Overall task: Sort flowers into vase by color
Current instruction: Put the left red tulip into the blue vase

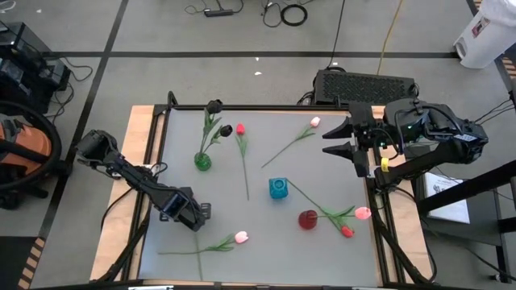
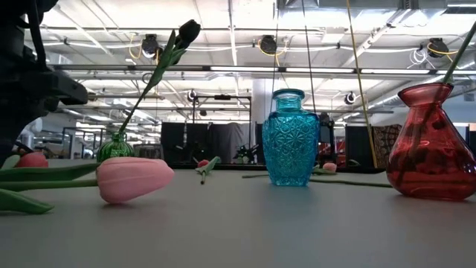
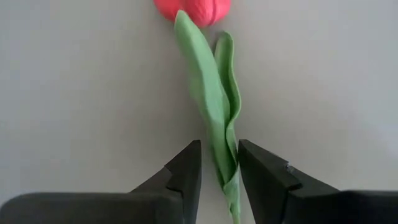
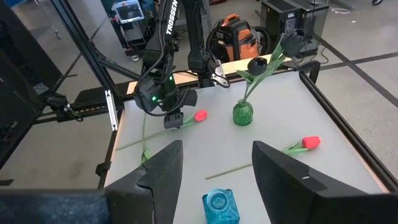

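Fingers of the left gripper straddle the thin green stem of a red tulip lying flat near the table's front edge, its smooth bud and long folded leaves on the matte grey table. They stand slightly apart, pressing close on the stem. The left arm reaches in low from the left edge. The right gripper, jaws parted and empty, hovers at the right edge. A green glass vase holds a near-black tulip; a faceted blue vase stands mid-table beside a red glass vase.
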Action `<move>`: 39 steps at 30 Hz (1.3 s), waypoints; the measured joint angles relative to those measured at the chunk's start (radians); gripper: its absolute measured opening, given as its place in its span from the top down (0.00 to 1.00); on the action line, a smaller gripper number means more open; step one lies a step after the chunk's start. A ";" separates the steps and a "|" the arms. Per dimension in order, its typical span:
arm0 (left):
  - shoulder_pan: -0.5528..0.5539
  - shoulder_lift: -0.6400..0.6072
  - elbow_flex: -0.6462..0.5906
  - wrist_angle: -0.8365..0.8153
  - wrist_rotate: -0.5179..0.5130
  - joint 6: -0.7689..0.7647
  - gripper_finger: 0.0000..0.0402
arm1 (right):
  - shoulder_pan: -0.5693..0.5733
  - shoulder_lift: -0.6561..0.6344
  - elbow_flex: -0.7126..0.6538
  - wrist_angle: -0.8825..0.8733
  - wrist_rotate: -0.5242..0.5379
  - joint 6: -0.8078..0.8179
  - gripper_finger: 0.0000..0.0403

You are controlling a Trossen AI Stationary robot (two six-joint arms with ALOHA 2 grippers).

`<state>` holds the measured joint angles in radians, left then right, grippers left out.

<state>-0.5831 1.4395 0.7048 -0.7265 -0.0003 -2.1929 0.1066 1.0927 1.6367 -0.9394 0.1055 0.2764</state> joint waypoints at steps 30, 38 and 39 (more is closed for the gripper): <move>0.000 -0.013 0.009 0.037 -0.038 0.129 1.00 | 0.000 0.000 0.000 -0.001 0.002 -0.004 0.54; 0.000 -0.017 0.072 0.027 -0.070 0.260 1.00 | 0.000 0.000 0.000 -0.001 0.002 -0.001 0.54; 0.000 -0.017 0.082 0.027 -0.072 0.288 1.00 | 0.000 0.000 0.000 -0.001 0.003 -0.001 0.54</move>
<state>-0.5831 1.4224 0.7870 -0.6995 -0.0719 -1.9050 0.1062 1.0927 1.6367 -0.9401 0.1081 0.2756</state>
